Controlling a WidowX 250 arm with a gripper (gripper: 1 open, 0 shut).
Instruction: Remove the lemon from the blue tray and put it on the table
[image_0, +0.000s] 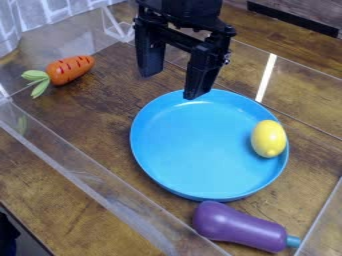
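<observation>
A small yellow lemon (269, 138) lies inside the round blue tray (187, 150), close to its right rim. The tray rests on the dark wood-grain table (100, 110). My black gripper (175, 72) hangs over the tray's far left edge, pointing down, with its two fingers spread apart and nothing between them. It stands well to the left of the lemon and touches nothing.
An orange carrot (67, 69) with green leaves lies at the far left of the table. A purple eggplant (241, 226) lies just in front of the tray. Clear acrylic walls (60, 150) run along the table's left and near sides.
</observation>
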